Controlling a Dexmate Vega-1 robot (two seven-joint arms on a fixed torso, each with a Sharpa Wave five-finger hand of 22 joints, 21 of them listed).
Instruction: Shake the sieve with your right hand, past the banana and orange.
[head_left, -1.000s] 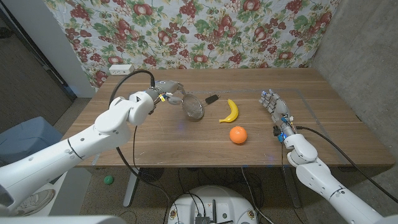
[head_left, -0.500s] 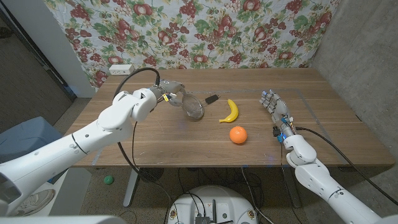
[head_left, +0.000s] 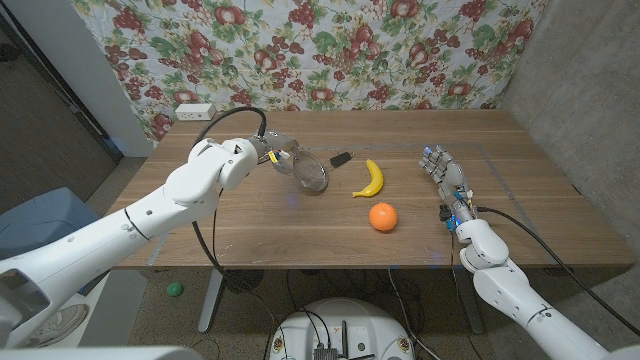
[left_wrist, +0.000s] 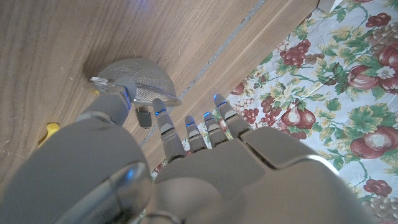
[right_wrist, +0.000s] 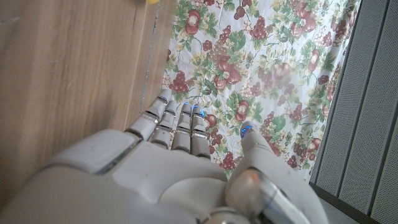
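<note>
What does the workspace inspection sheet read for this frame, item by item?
Surface: wooden table, bare in front.
Job's things: sieve rests on the table; banana and orange lie apart.
Clutter: none near the sieve.
Hands: left hand open near the sieve; right hand holds nothing, fingers extended.
Cables: black cable loops over the left arm.
Surroundings: fruit-print cloth behind; white box at the table's far left corner.

The left arm reaches in from the near left, elbow bent, its hand (head_left: 275, 150) raised over the far left of the surface with fingers (left_wrist: 163, 121) open near a sieve (head_left: 311, 175). The right arm lies along the right side, its hand (head_left: 443, 172) holding nothing, fingers straight and close together.
</note>
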